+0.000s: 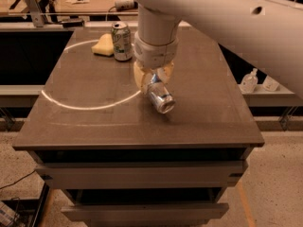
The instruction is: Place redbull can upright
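Camera view shows the gripper (152, 81) low over the middle of the dark table (85, 126), its two fingers clamped on the far end of the redbull can (161, 98), which lies on its side, near end toward the table's front edge

Table (85, 126): sponge (102, 46), green can (121, 41), redbull can (161, 98) in pincer (152, 80).

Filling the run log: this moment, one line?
tool mid-table, shut on redbull can | can on its side | not upright yet
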You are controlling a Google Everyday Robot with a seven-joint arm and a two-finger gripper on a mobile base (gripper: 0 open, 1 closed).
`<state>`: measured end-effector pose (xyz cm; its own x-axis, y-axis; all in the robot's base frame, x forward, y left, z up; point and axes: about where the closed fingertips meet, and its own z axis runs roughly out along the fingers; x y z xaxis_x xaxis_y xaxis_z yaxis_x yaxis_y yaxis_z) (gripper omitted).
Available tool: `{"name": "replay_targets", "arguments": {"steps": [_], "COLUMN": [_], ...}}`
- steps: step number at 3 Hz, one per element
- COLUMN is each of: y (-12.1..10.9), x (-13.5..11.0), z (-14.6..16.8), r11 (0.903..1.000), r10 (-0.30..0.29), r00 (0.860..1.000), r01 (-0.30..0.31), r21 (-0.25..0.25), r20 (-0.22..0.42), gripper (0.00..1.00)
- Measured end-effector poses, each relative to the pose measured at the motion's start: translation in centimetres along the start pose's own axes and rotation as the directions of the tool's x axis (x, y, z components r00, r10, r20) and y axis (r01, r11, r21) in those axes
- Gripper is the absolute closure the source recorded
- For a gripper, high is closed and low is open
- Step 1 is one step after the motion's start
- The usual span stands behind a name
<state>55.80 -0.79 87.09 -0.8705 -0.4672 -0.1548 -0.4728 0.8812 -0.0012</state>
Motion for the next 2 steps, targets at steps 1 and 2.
{"name": "replay_targets", "arguments": {"steps": [1, 2], "y": [1.4, 1.6], "x": [0.6, 1.4], "z": [-3.8, -6.7], "r11": [0.9874, 0.9629], "r10": [-0.114, -0.119], "r00": [0.976, 0.917], "r01": [0.132, 0.200], "r21": [-0.087, -0.181], "r20": [0.188, 0.381], "gripper": [1.00, 1.00]}}
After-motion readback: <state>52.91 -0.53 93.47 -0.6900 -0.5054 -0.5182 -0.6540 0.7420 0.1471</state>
